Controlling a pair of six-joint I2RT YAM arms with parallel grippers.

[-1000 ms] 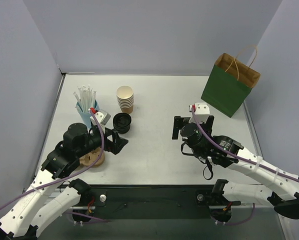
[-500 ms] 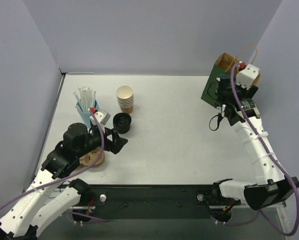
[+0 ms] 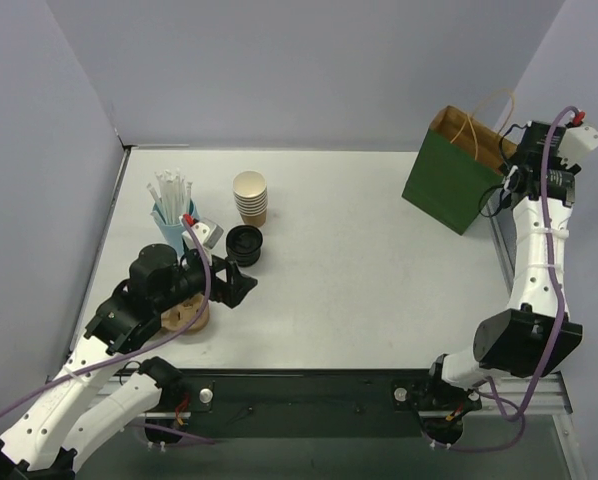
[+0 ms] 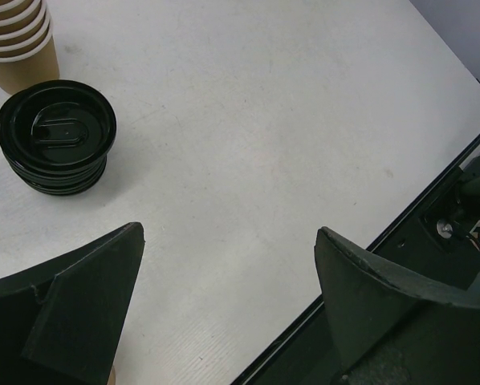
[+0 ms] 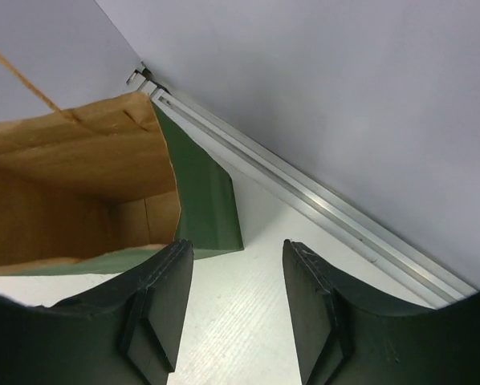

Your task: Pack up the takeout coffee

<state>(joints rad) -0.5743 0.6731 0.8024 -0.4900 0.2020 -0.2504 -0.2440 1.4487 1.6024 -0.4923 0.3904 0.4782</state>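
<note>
The right gripper (image 5: 237,247) hangs half-open and empty just beside the green paper bag (image 3: 451,188). The left gripper (image 4: 228,237) gapes wide, empty, near the stack of black lids (image 4: 55,136). Where the takeout coffee is, I cannot tell.

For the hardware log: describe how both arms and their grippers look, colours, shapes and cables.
The left arm and right arm are built of white tubular links joined by black housings. A purple cable runs along each to a red plug beside a pale camera box at the wrist. The left gripper and right gripper are matte black, each with two broad wedge-shaped fingers.
</note>
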